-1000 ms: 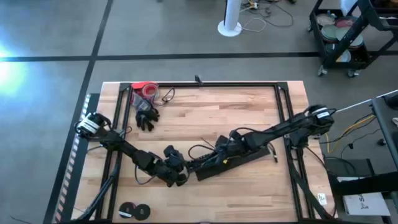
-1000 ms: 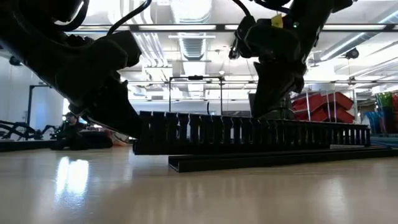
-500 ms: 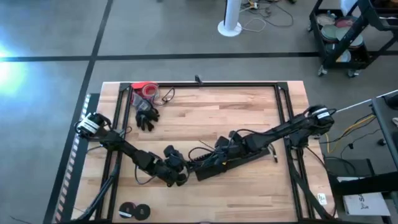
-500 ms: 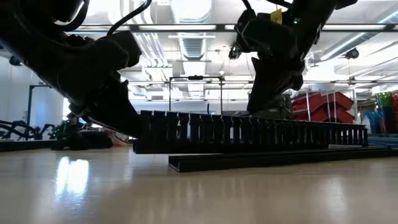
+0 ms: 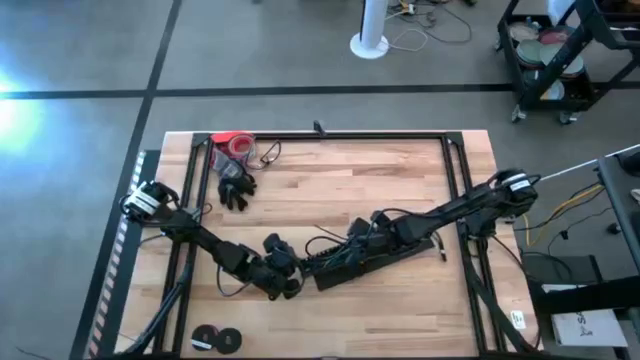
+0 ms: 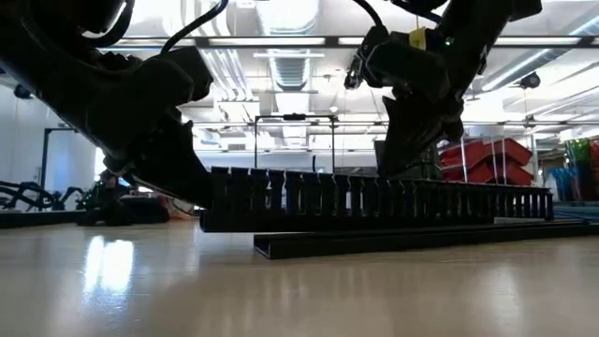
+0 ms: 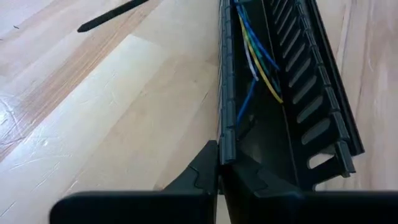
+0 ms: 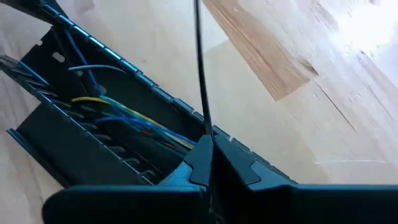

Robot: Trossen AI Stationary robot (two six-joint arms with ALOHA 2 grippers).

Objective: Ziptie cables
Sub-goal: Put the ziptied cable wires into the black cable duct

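A long black slotted duct (image 5: pixel 385 252) lies across the middle of the table. The cables (image 7: pixel 258 59), thin blue, yellow and white wires, lie inside it and show again in the right wrist view (image 8: pixel 134 118). My left gripper (image 7: pixel 221 167) is at the duct's left end (image 5: pixel 300 275), shut on its side wall. My right gripper (image 8: pixel 208 148) hovers over the duct's middle (image 5: pixel 350 243), shut on a thin black strand (image 8: pixel 200 68). A flat black strip (image 6: pixel 374 243) lies on the table just in front of the duct. My left gripper pinches the upper edge of the duct's far side wall between its two fingers, at the duct's left end. The fingers lie along the wall. The duct rests on the table. My right gripper pinches the thin black strand (image 8: pixel 204 127) between its two fingers. The strand runs straight out from the fingertips, across the duct's wall and on over the table.
A red roll (image 5: pixel 232 143) and a black glove (image 5: pixel 236 188) lie at the far left. Two black rolls (image 5: pixel 215 340) sit at the near edge. A black frame (image 5: pixel 330 135) borders the table. A loose black strip (image 7: pixel 112 15) lies on the bare wood beside the duct.
My right gripper has shifted a little toward the table's left over the duct and then back again, staying shut. The duct and my left gripper have kept still.
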